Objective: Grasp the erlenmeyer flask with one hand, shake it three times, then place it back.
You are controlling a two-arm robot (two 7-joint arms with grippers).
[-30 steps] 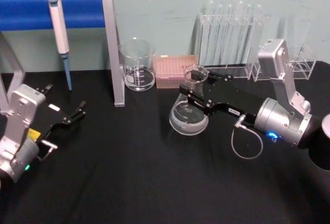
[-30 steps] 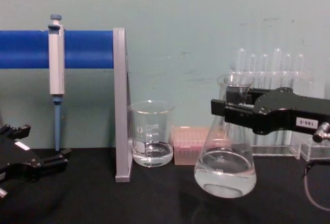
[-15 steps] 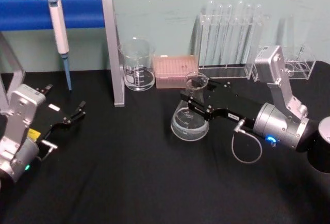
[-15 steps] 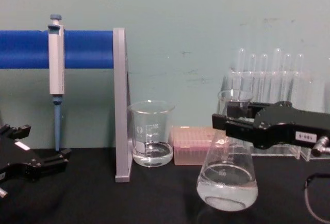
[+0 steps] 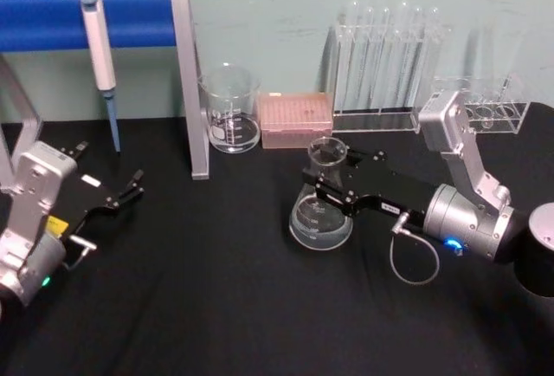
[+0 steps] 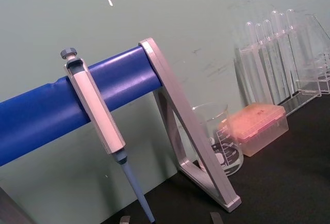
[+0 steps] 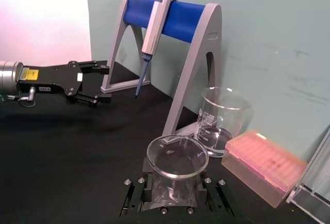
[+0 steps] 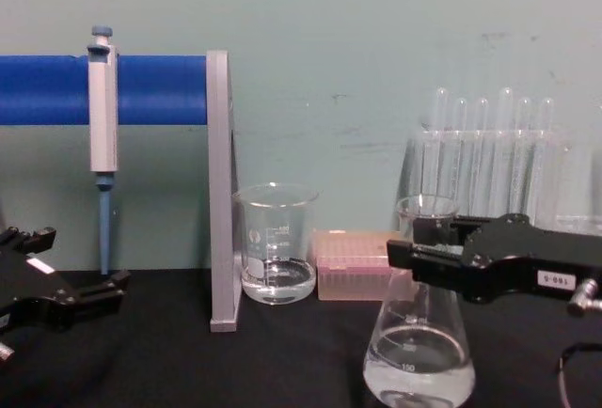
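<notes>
The erlenmeyer flask (image 5: 320, 213) is clear glass with a little clear liquid and stands upright, low over the black table, right of centre. It shows from the side in the chest view (image 8: 419, 363). My right gripper (image 5: 331, 182), the hand, is shut on its neck just under the rim, its black jaws on either side (image 8: 425, 250). In the right wrist view the flask's rim (image 7: 177, 156) sits between the jaws. Whether the base touches the table I cannot tell. My left gripper (image 5: 108, 168) rests open at the left, far from the flask.
A glass beaker (image 5: 230, 120) and a pink tip box (image 5: 297, 119) stand just behind the flask. A rack of test tubes (image 5: 387, 64) is at the back right. A pipette (image 5: 97, 38) hangs on the blue-barred stand (image 5: 190, 81) at the back left.
My right gripper has brought the flask down and a little toward me, from raised above the table to low near its surface. The left arm has not moved.
</notes>
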